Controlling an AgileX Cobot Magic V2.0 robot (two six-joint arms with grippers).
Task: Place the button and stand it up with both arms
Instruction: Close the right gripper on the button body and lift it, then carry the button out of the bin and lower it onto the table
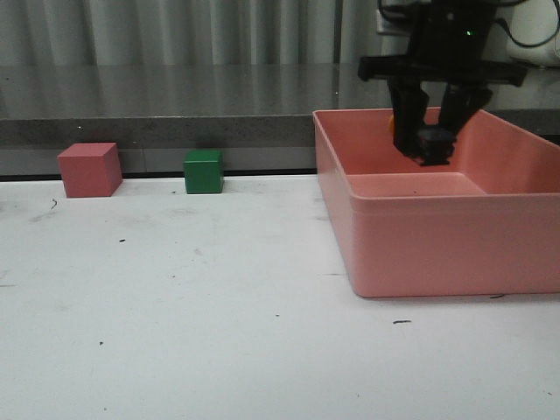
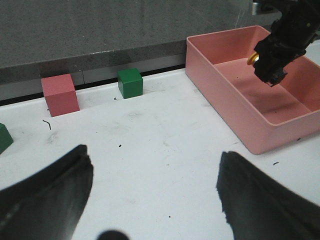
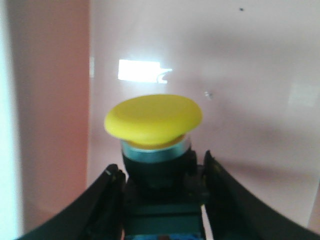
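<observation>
At upper right, the right tool clamps the button above the pink bin, cap seemingly pointing sideways; the left tool gapes apart.

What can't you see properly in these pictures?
- Button: front view, the right gripper covers nearly all of it.
- Button base: right wrist view, cut off by the picture edge.
- Left gripper: front view, absent; its own wrist view shows only blurred fingertips.
- Green block: left wrist view, cut by the edge.
</observation>
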